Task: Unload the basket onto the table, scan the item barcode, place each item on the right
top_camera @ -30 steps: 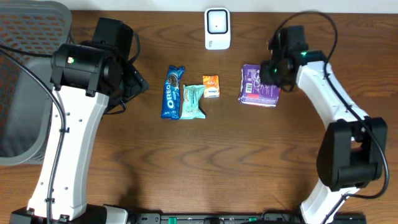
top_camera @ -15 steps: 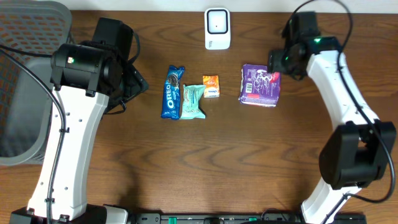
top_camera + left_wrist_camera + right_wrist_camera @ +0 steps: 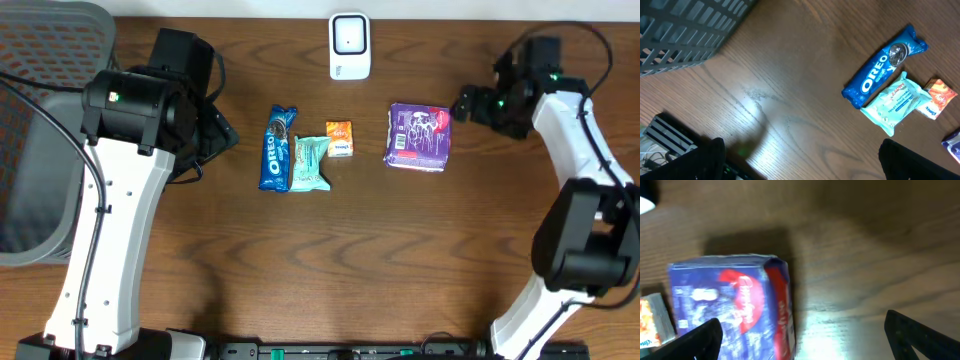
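Note:
The white barcode scanner [image 3: 349, 45] stands at the table's far edge. A purple package [image 3: 419, 137] lies flat on the wood to its right. My right gripper [image 3: 472, 104] hovers just right of that package, open and holding nothing. In the right wrist view the purple package [image 3: 730, 305] fills the lower left, blurred, and the right gripper [image 3: 805, 341] straddles its right edge with wide jaws. My left gripper [image 3: 216, 135] is open, left of an Oreo pack [image 3: 277, 148], a teal wipes pack [image 3: 309, 163] and a small orange box [image 3: 340, 138]. The left gripper [image 3: 805, 165] hangs over bare wood.
A grey mesh basket [image 3: 40, 130] sits at the far left, and the basket [image 3: 685, 30] also shows in the left wrist view. The Oreo pack [image 3: 885, 65], teal pack [image 3: 896, 102] and orange box [image 3: 937, 97] lie together at that view's right.
My right gripper has opened, let go of the purple package and pulled away to the right. The package stays flat on the table. The left arm has not moved.

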`<action>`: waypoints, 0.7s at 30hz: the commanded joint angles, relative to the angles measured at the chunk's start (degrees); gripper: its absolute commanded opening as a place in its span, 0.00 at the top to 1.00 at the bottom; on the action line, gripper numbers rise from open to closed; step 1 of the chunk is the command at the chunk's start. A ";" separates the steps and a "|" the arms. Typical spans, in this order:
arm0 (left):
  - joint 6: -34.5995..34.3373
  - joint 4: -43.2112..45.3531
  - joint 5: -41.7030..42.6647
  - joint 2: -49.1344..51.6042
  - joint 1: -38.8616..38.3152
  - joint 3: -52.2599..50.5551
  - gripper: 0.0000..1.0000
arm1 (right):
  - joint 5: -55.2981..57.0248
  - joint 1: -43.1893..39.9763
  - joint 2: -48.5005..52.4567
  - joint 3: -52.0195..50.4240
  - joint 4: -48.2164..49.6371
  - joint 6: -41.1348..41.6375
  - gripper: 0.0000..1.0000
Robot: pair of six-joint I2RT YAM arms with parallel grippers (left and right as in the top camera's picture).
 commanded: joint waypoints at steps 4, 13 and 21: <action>-0.28 -0.24 -1.16 0.04 0.15 -0.13 0.02 | -24.06 -1.55 8.96 -3.80 3.37 -5.03 0.03; -0.28 -0.24 -1.16 0.04 0.15 -0.13 0.02 | -28.98 -1.77 12.09 -3.65 5.53 -6.25 0.67; -0.28 -0.24 -1.16 0.04 0.15 -0.13 0.02 | -25.00 -3.45 7.82 2.45 0.07 -3.41 0.92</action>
